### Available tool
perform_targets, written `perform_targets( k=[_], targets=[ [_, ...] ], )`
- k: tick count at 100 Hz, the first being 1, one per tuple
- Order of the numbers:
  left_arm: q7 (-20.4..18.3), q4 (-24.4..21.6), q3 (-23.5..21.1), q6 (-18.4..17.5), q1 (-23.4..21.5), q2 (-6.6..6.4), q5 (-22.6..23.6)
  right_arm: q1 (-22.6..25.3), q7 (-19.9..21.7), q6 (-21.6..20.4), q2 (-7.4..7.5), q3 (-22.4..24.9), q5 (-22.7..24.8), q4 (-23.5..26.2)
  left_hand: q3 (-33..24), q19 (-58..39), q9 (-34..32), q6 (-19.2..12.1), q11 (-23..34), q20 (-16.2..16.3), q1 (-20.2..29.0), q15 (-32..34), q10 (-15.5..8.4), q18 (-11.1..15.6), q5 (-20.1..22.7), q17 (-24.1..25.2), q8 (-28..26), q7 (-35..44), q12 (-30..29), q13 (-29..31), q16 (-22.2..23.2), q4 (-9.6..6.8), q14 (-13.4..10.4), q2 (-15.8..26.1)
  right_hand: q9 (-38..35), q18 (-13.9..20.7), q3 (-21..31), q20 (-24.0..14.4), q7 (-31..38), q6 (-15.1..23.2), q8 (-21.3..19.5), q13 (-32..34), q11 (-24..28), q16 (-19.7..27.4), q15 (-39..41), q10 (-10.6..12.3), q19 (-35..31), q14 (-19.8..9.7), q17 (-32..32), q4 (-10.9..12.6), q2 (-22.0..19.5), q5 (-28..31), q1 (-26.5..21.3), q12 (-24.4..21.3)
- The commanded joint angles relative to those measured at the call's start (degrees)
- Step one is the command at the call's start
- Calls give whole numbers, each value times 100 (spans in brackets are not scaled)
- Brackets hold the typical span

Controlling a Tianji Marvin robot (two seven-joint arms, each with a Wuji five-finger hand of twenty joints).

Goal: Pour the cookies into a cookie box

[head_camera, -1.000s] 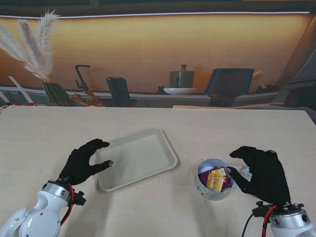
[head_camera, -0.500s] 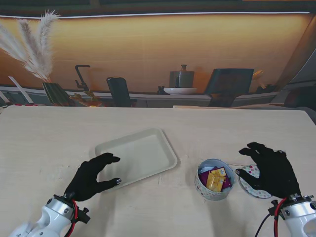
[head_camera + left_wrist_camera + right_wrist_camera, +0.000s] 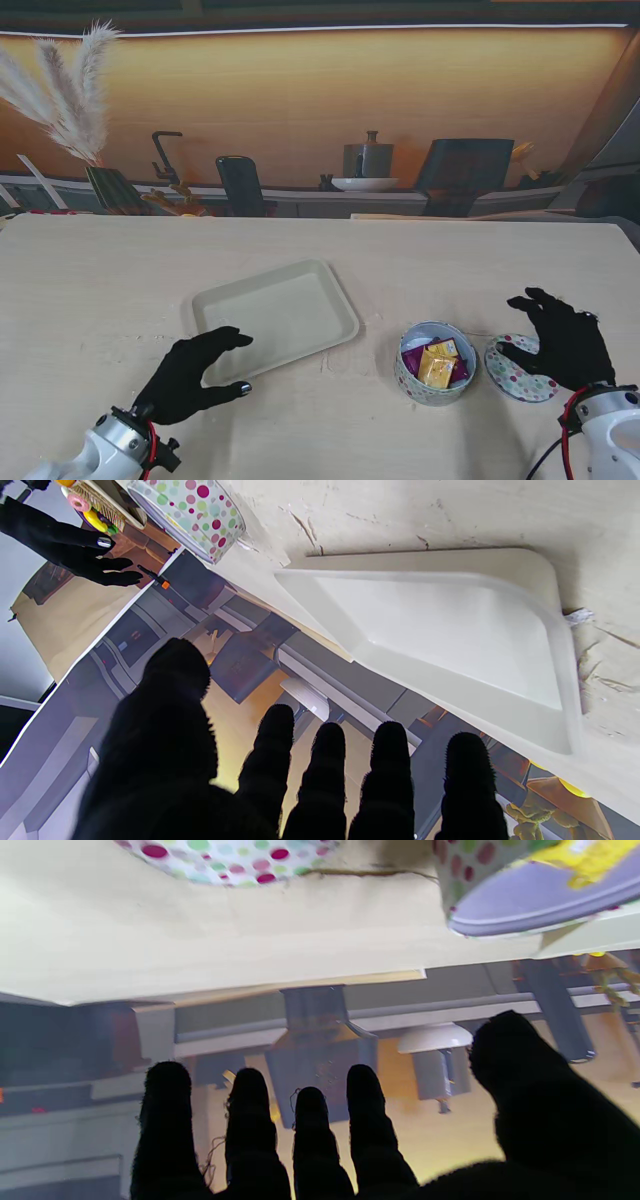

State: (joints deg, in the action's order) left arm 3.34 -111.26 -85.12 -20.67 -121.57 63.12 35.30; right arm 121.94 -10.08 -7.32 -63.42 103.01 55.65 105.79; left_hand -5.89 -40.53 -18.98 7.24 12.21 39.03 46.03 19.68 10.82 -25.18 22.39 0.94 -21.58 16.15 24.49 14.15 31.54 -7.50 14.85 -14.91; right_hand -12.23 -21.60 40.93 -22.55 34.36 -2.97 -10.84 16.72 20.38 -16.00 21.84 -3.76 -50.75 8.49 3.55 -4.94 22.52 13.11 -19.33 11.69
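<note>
Both hands are pulling back toward you now. A second ago your right hand (image 3: 565,342) was curled around the side of the cookie box (image 3: 435,361); now it has slid off and sits over the polka-dot lid (image 3: 520,367), which lies flat on the table (image 3: 450,260) just beside the box. The fingers are spread and loose, gripping nothing. Your left hand (image 3: 195,372) was at the near-left edge of the cream tray (image 3: 275,316); it has drawn back, fingers fanned and empty, index tip still over the tray's near-left corner.

What does that tell you? The tray is bare and the wrapped cookies (image 3: 437,363) are already in the box, so the pour looks done, and this retreat reads as the wrap-up. Whether the lid still has to go on, the task sentence doesn't say.

Now the box itself: small, round, open on top, white wall dotted in pink and green, lavender lining inside. It stands upright just off your right thumb, apart from it, well beyond the left fingertips. Yellow, orange and purple packets sit heaped at about rim height, nothing spilled around it. In the left wrist view the box (image 3: 192,515) shows past the tray's (image 3: 450,630) far corner.
</note>
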Motion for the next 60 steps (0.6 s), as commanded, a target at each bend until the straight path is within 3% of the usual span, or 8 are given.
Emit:
perform_targets(
  k=[1,8,27,39,60],
  targets=[
    [-160,-103,-37,-23,-101,-14,63,-56,273,117,13,-27,-29,-150,147,134,164,-138,-158,-105,-89,-129,-204,168,-221,100,14,-153,-69,-84,-115,215,-210,98,221,170,-117,-53,11,83,139,-318,-387,100,-119,137,211,-233,-191,150,-29,-318,179,-184],
    [-148,-124,-63,-49,-123,-19,159,-134,460,243,43,-58,-37,-285,156,159,159,-144,-162,-95,-89,-139,-212,169,-224,92,17,-161,-69,-60,-119,224,-219,73,243,266,-216,-104,7,132,193,-511,-857,138,-182,197,366,-321,-329,162,-15,-564,223,-385],
    [-187,-144,-104,-52,-143,-22,135,-410,748,461,118,-238,60,-632,154,194,145,-147,-172,-58,-82,-162,-208,171,-223,84,20,-170,-69,-24,-123,246,-206,106,319,383,-405,-171,-126,246,253,-856,-1507,246,-363,285,810,-493,-555,179,176,-857,291,-649],
    [-187,-146,-123,-60,-147,-22,159,-590,1041,559,179,-345,171,-788,150,212,106,-148,-164,-37,-58,-153,-193,172,-204,79,19,-167,-63,12,-112,251,-190,122,361,429,-456,-258,-686,421,302,-991,-2038,382,-647,356,1111,-599,-676,185,262,-840,346,-886],
    [-236,-168,-162,-72,-166,-29,159,-840,1459,757,253,-504,236,-1011,144,317,88,-143,-162,-48,-24,-155,-203,182,-182,80,15,-160,-59,21,-104,252,-201,149,503,211,-480,-298,-1449,553,162,-1038,-2263,442,-982,374,1378,-609,-736,182,387,-817,448,-998]
  ],
)
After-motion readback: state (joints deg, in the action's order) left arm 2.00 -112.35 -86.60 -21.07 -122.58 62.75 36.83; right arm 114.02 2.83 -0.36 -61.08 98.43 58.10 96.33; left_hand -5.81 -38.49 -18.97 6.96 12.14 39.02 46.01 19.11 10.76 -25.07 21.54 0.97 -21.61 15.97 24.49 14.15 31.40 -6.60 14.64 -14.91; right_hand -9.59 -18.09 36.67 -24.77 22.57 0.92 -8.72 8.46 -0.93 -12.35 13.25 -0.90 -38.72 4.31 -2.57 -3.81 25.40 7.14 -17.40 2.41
